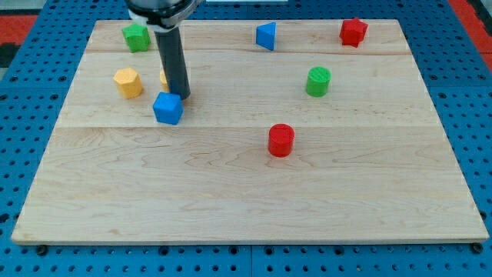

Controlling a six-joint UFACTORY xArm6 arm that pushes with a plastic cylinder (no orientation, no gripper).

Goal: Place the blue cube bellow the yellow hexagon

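The blue cube point(167, 108) lies on the wooden board point(246, 192), left of centre. The yellow hexagon point(128, 82) lies to the cube's upper left, apart from it. My tip point(183, 95) stands just at the cube's upper right corner, touching or nearly touching it. The rod rises from there to the view's top. A small yellow block point(163, 77) peeks out behind the rod's left side, mostly hidden, shape unclear.
A green star-like block point(136, 36) lies at the top left. A blue triangular block point(266, 35) lies at top centre, a red star-like block point(353, 31) at top right, a green cylinder point(317, 81) right of centre, and a red cylinder point(280, 140) near the middle.
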